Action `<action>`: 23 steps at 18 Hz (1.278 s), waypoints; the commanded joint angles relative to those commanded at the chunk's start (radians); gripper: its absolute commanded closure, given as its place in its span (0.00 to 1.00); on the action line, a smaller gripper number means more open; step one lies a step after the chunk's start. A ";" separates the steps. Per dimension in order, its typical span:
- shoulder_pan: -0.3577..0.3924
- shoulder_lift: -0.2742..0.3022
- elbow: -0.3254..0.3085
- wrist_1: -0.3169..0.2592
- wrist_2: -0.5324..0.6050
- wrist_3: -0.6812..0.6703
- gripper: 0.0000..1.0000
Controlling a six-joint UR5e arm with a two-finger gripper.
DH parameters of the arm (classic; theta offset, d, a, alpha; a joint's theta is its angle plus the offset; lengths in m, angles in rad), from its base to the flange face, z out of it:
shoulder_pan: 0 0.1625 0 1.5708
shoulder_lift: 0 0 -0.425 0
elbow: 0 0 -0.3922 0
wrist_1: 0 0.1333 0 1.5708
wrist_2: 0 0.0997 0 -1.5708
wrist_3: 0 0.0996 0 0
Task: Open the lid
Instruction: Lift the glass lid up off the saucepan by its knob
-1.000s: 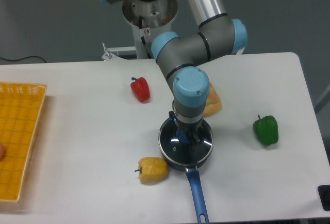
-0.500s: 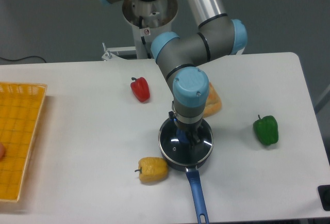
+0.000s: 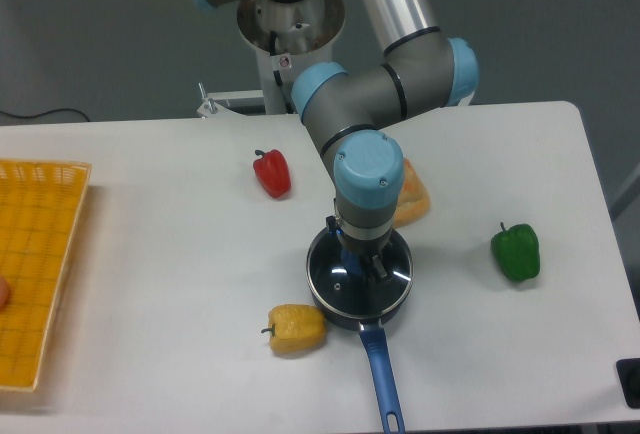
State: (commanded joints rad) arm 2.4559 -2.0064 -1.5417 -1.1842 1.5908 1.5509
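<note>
The round glass lid (image 3: 335, 279) with a thin metal rim sits on the dark saucepan (image 3: 345, 316), whose long blue handle (image 3: 381, 379) points toward the table's front edge. My gripper (image 3: 360, 259) points straight down onto the lid's centre. Its dark fingers (image 3: 377, 267) close around the blue knob (image 3: 345, 245), which is mostly hidden under the wrist. The lid looks seated on the pan or barely off it.
A yellow pepper (image 3: 296, 329) lies just left of the pan. A red pepper (image 3: 272, 173) lies behind it to the left, a green pepper (image 3: 516, 251) to the right. A piece of bread (image 3: 411, 194) lies behind the wrist. A yellow basket (image 3: 35, 264) stands at the left edge.
My gripper has closed partway. Nothing else has moved.
</note>
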 joint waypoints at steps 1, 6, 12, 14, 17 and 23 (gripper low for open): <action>0.000 0.000 0.000 0.000 0.000 -0.002 0.35; 0.000 0.002 0.012 -0.006 -0.002 -0.015 0.35; 0.005 0.011 0.034 -0.058 0.005 -0.008 0.35; 0.009 0.020 0.051 -0.103 0.006 -0.003 0.35; 0.021 0.034 0.048 -0.109 0.005 0.002 0.35; 0.080 0.078 0.037 -0.161 -0.005 0.117 0.35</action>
State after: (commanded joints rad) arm 2.5356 -1.9283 -1.5048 -1.3452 1.5862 1.6674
